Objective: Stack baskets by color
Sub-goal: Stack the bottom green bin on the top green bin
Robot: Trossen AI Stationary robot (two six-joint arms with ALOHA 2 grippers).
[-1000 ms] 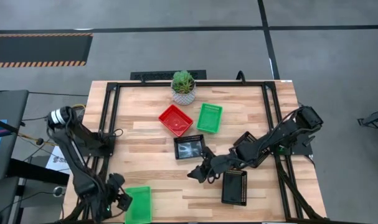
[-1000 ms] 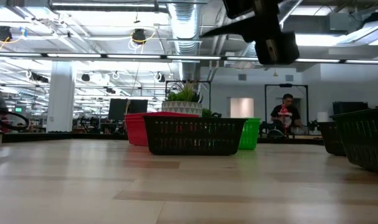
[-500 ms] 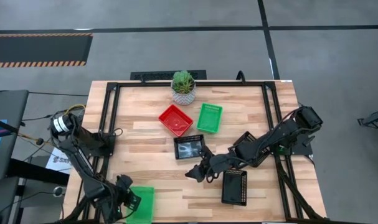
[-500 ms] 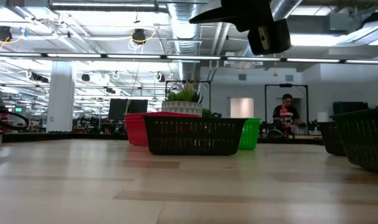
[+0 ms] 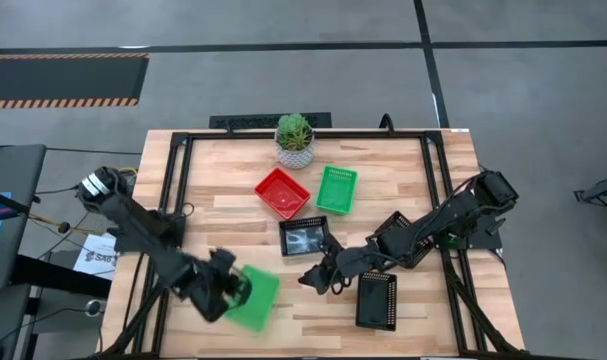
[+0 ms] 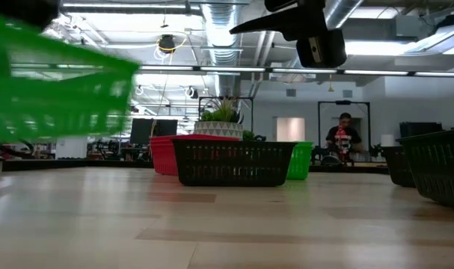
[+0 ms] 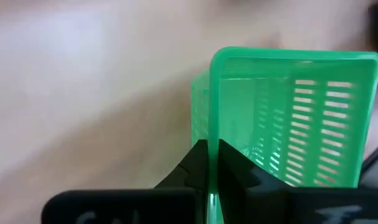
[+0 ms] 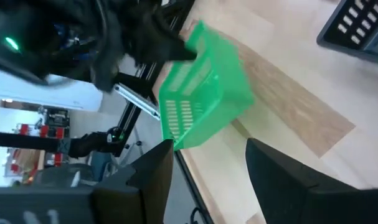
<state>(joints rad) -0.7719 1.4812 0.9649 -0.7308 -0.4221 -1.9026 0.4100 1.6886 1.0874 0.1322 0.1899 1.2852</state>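
Observation:
My left gripper (image 5: 231, 290) is shut on a green basket (image 5: 255, 298), carried above the table's near left part; the low view shows that basket (image 6: 54, 82) high and blurred. My right gripper (image 5: 318, 277) hovers open near the table's middle, with nothing between its fingers, and it looks toward the carried green basket (image 8: 201, 87). On the table stand a red basket (image 5: 282, 192), a second green basket (image 5: 336, 189), a black basket (image 5: 304, 236) and another black basket (image 5: 376, 300), each on its bottom. My left gripper (image 7: 212, 149) pinches one side wall of the green basket at its rim (image 7: 211, 134), one finger inside the basket and one outside. The fingers slant down from the table's left. The basket is lifted clear of the table and hangs tilted.
A small plant in a white pot (image 5: 294, 140) stands at the far edge. A third black basket (image 5: 393, 228) lies partly under my right arm. A black frame (image 5: 183, 180) runs around the tabletop. Bare wood lies between the carried basket and the near black one.
My left gripper has shut on the green basket's wall at the near left corner, then swung toward the table's middle, carrying the basket off the table and tilting it. My right gripper has kept still and open.

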